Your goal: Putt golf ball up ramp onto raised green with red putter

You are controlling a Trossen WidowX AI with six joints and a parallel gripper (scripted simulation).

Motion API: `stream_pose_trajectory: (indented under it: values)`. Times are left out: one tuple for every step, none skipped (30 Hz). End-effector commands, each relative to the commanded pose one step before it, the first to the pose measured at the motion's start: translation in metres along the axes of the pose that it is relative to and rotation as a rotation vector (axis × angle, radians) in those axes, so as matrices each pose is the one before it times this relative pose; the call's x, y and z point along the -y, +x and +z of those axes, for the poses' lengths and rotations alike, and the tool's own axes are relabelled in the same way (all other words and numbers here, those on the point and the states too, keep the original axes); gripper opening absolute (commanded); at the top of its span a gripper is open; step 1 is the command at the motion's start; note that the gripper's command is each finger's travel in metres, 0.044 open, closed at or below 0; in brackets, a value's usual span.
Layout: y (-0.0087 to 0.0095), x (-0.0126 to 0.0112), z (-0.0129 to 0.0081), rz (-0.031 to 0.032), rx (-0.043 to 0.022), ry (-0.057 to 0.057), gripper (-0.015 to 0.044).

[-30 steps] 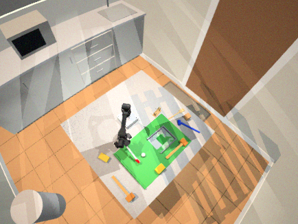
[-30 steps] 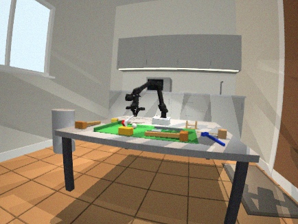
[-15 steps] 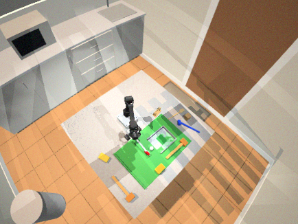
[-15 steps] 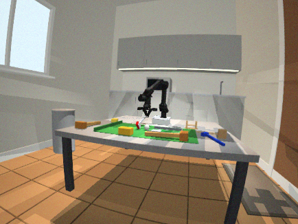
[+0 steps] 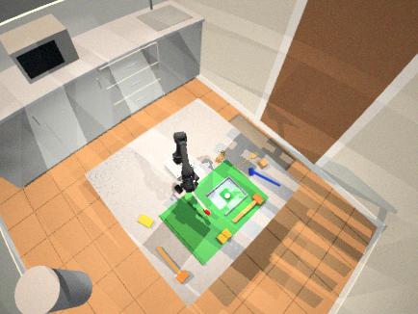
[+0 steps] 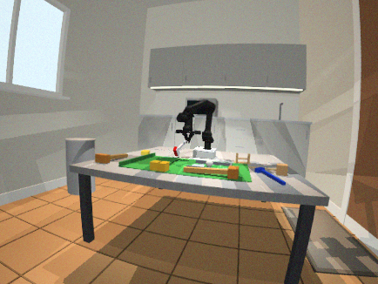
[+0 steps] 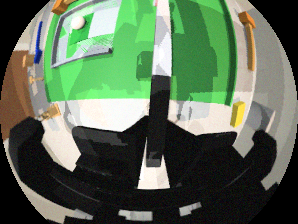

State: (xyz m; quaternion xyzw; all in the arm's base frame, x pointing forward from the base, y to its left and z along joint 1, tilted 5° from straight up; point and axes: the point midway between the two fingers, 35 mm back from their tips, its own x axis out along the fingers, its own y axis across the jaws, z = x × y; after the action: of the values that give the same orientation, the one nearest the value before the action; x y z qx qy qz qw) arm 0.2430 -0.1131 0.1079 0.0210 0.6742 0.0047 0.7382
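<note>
The claw point(image 7: 154, 156) is closed on the dark grip end of the red putter point(image 7: 160, 50), which hangs lifted above the green mat point(image 5: 193, 236). The putter looks stiff, thin and light, so I judge it can turn between the fingers if the hold is not firm; the dark end is the right place to hold. Its long axis runs straight away from the claw, and the red head point(image 5: 207, 211) points to the outer mat edge. The golf ball point(image 5: 225, 196) lies in the grey raised green point(image 5: 217, 189), aside from the head, on the surface point(image 5: 120, 178)
</note>
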Motion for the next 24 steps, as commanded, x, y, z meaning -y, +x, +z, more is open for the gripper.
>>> stream_pose_trajectory:
  values:
    - [-0.01209,0.00023,0.00051,-0.00368,0.00555,-0.0027,0.0000]
    - [0.00915,-0.00021,-0.00035,0.00245,-0.00312,0.0032,0.0000]
    - [0.00000,0.00000,0.00000,0.00000,0.00000,0.0000,0.0000]
    - [0.00000,0.00000,0.00000,0.00000,0.00000,0.0000,0.0000]
    - [0.00000,0.00000,0.00000,0.00000,0.00000,0.0000,0.0000]
    - [0.00000,0.00000,0.00000,0.00000,0.00000,0.0000,0.0000]
    - [0.00000,0.00000,0.00000,0.00000,0.00000,0.0000,0.0000]
    - [0.00000,0.00000,0.00000,0.00000,0.00000,0.0000,0.0000]
    - [0.00000,0.00000,0.00000,0.00000,0.00000,0.0000,0.0000]
    - [0.00000,0.00000,0.00000,0.00000,0.00000,0.0000,0.0000]
    - [0.00000,0.00000,0.00000,0.00000,0.00000,0.0000,0.0000]
    - [0.00000,0.00000,0.00000,0.00000,0.00000,0.0000,0.0000]
    - [0.00000,0.00000,0.00000,0.00000,0.00000,0.0000,0.0000]
    - [0.00000,0.00000,0.00000,0.00000,0.00000,0.0000,0.0000]
    - [0.00000,0.00000,0.00000,0.00000,0.00000,0.0000,0.0000]
    - [0.00000,0.00000,0.00000,0.00000,0.00000,0.0000,0.0000]
    - [0.00000,0.00000,0.00000,0.00000,0.00000,0.0000,0.0000]
    - [0.00000,0.00000,0.00000,0.00000,0.00000,0.0000,0.0000]
    - [0.00000,0.00000,0.00000,0.00000,0.00000,0.0000,0.0000]
    - [0.00000,0.00000,0.00000,0.00000,0.00000,0.0000,0.0000]
    - [0.00000,0.00000,0.00000,0.00000,0.00000,0.0000,0.0000]
    - [0.00000,0.00000,0.00000,0.00000,0.00000,0.0000,0.0000]
    - [0.00000,0.00000,0.00000,0.00000,0.00000,0.0000,0.0000]
    - [0.00000,0.00000,0.00000,0.00000,0.00000,0.0000,0.0000]
